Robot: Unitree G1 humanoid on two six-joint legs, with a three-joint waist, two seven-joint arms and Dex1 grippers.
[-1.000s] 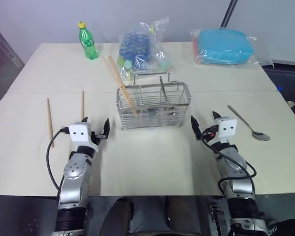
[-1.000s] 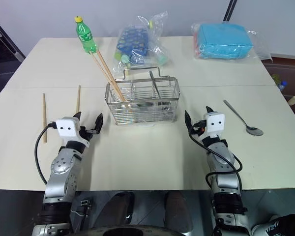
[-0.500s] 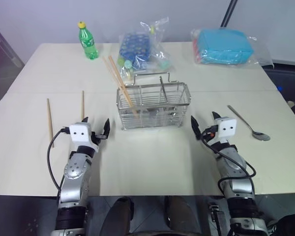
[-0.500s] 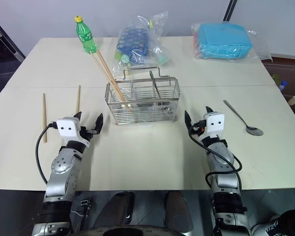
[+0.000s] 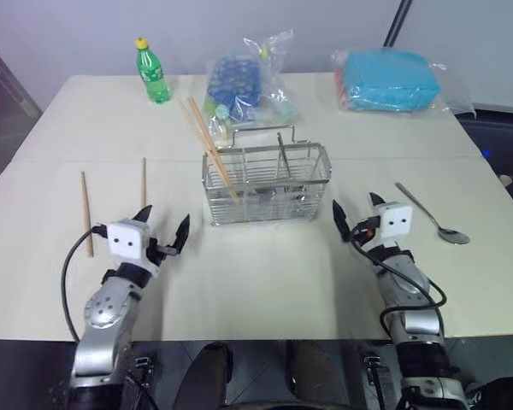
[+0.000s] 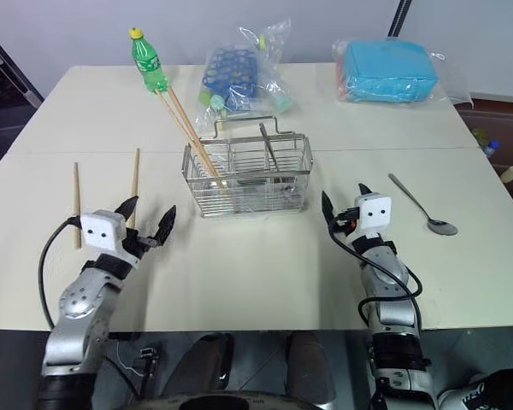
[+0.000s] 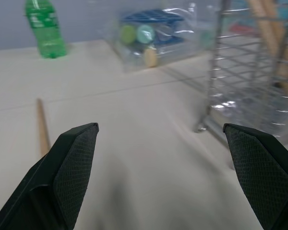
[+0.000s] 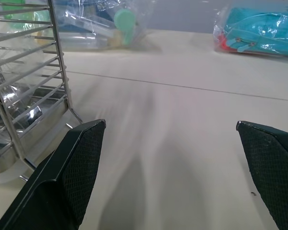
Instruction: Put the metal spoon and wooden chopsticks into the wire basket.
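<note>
The wire basket (image 5: 267,182) stands mid-table with two wooden chopsticks (image 5: 207,141) leaning out of its left compartment. Two more chopsticks lie flat on the left, one (image 5: 85,213) further out and one (image 5: 144,182) nearer the basket. The metal spoon (image 5: 432,213) lies on the table at the right. My left gripper (image 5: 164,217) hovers open and empty in front of the basket's left corner, just near of the inner chopstick (image 7: 42,127). To the right of the basket my right gripper (image 5: 355,203) is open and empty, with the spoon off to its right.
A green bottle (image 5: 153,72), a clear bag of small items (image 5: 244,81) and a bagged turquoise pouch (image 5: 389,80) sit along the far side. A metal utensil handle (image 5: 282,147) sticks up inside the basket. The table's front edge (image 5: 265,338) runs under both forearms.
My left arm has drawn back toward the near left and lifted slightly, still open. The right arm, basket, chopsticks and spoon have not moved.
</note>
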